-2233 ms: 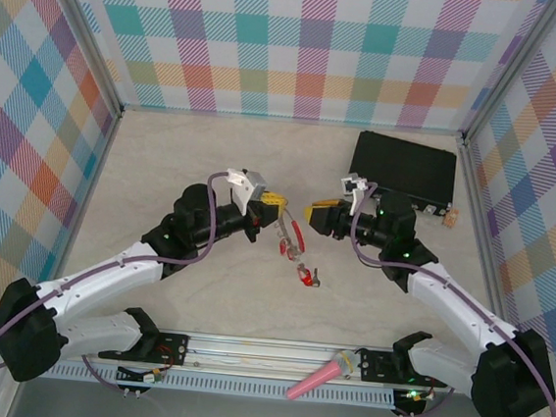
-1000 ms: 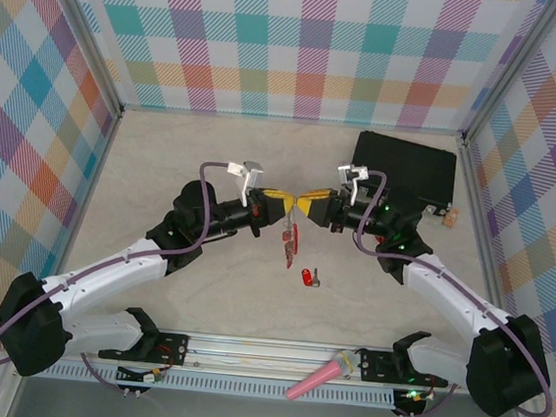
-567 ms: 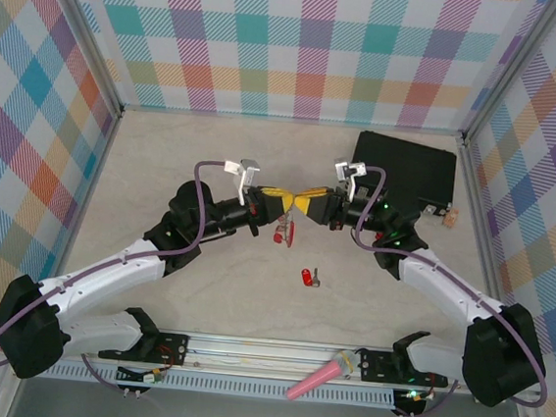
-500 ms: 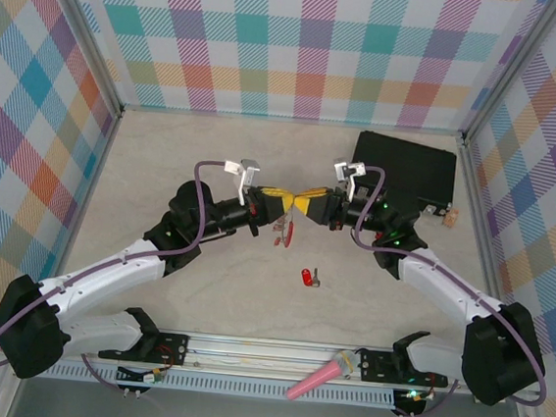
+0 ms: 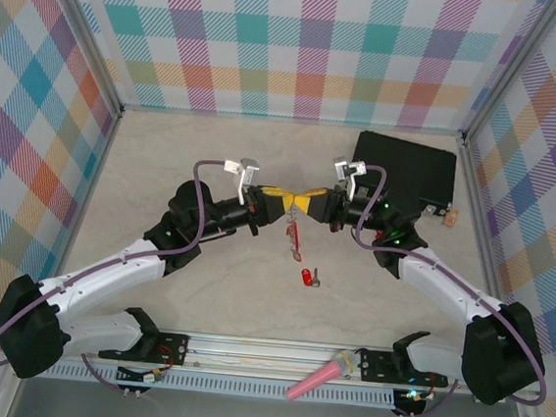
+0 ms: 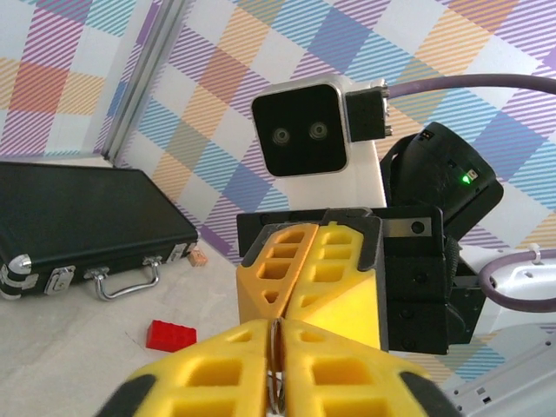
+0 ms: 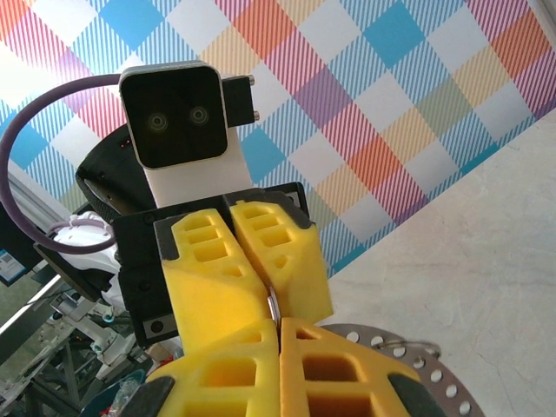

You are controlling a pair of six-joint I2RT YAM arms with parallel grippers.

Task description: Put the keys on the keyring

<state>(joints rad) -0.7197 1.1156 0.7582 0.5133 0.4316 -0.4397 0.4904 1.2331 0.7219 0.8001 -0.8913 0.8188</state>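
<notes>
The beige surface (image 5: 165, 158) is walled on three sides by plaid panels. The left arm (image 5: 104, 276) reaches from the near left corner towards the middle, and the right arm (image 5: 447, 296) reaches in from the near right corner. They meet just beyond the centre of the surface.

A black case (image 5: 403, 166) with metal corners, latches and a handle lies flat in the far right corner.

The left gripper (image 5: 289, 202) and the right gripper (image 5: 301, 203) point at each other, yellow fingertip to yellow fingertip, raised above the surface. The left jaws are pressed together on a thin silvery wire, seen from the left wrist as a sliver in the seam between them. That wire is the keyring (image 5: 294, 232). The right jaws are closed tight, their tips against the left's. Whether they also pinch the ring cannot be told.

A pink cone-shaped object (image 5: 324, 374) lies on the metal rail (image 5: 245, 348) along the near edge, right of its middle.

The keyring hangs below the meeting fingertips, with red pieces dangling on it, too small to sort sleeve from key heads.

A red toy brick (image 6: 170, 334) sits on the surface near the case.

One loose key (image 5: 309, 277), with a red head and a silvery blade, lies flat on the surface nearer the near edge than the hanging ring.

A small tan block (image 5: 447, 218) rests beside the case's near right corner.
</notes>
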